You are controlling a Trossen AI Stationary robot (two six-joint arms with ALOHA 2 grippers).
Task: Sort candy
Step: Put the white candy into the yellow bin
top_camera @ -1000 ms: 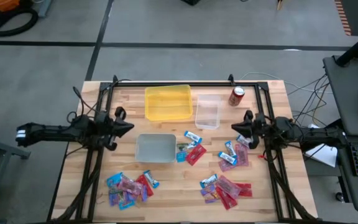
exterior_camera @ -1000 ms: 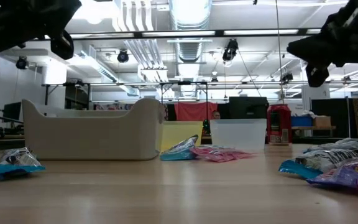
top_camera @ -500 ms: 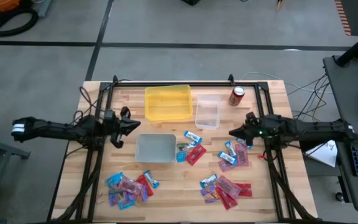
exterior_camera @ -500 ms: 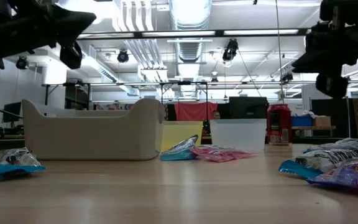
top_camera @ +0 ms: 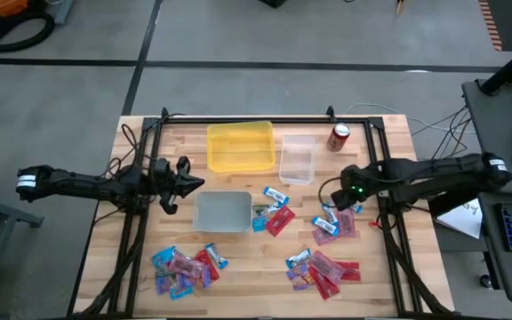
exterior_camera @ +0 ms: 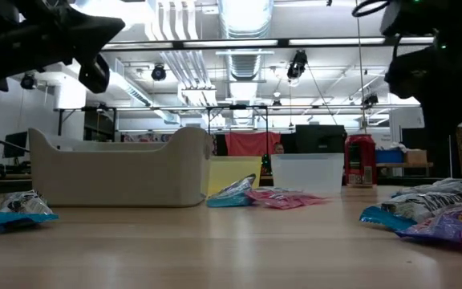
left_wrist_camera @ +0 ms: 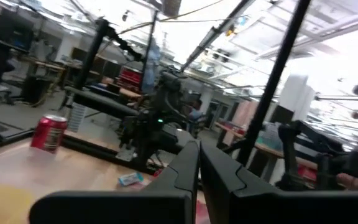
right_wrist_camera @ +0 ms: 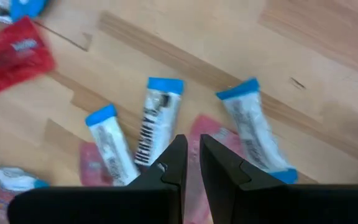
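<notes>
The right gripper's own fingers cover the lower end of the middle blue-and-silver mini bar and much of the pink packet beneath it, and the edge of the right wrist view cuts off another wrapper at one corner. Three silver bars with blue crimped ends lie on the wooden table directly below this gripper, their long axes running roughly away from the fingertips and the left two spreading apart at the far ends; a red packet lies off to one side, tilted. The right gripper's fingers stand nearly pressed together with a thin slit between them, pinching nothing, pointed down at the candy cluster. The left gripper hangs above the table beside the grey bin, fingers pressed fully together and empty. From the low view the candy shows only as crumpled edges.
</notes>
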